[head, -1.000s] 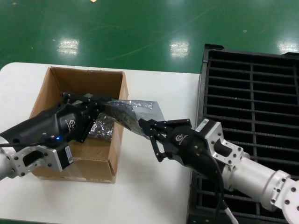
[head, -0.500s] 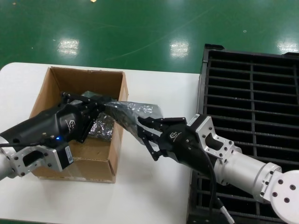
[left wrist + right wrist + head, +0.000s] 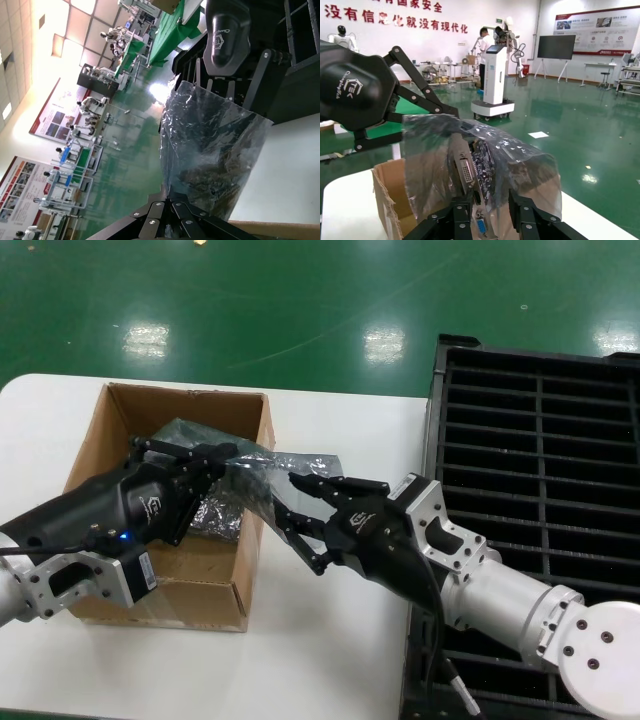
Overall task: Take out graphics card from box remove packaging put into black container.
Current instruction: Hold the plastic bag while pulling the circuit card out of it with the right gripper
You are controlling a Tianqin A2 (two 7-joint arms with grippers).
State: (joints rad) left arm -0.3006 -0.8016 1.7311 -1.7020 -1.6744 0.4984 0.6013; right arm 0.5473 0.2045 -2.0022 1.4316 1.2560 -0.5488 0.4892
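Now that the right gripper point(image 3: 300, 520) has slid in from the crate side toward the box point(image 3: 170, 505), its spread fingers point(image 3: 312, 484) straddle the free end of the packaging point(image 3: 275, 475), one finger over it and one under, not yet pinched. A second ago this gripper sat farther back over the bench point(image 3: 330, 660), nearer the black container point(image 3: 540, 440), with its fingers just at the bag's tip; half a second ago it was partway in. Its wrist view agrees: the two fingers point(image 3: 462, 212) rise either side of the bag's lower edge with a gap left between them.

Across the same span the left gripper point(image 3: 205, 462) has kept its place over the open box, fingers closed on the other end of the packaging and holding it lifted across the box's right wall. The bag itself looks pulled a little flatter and hangs between the two grippers.

Inside the translucent plastic, the right wrist view shows the graphics card point(image 3: 475, 170), its silver bracket and a port connector toward the camera, so the card is out of the box but bagged. More crinkled plastic lies on the box floor.

My reading is that the lift-out is done and unbagging is about to start: the right fingers need to close on the bag or card so the two arms can pull apart. Nothing has reached the container's slots.
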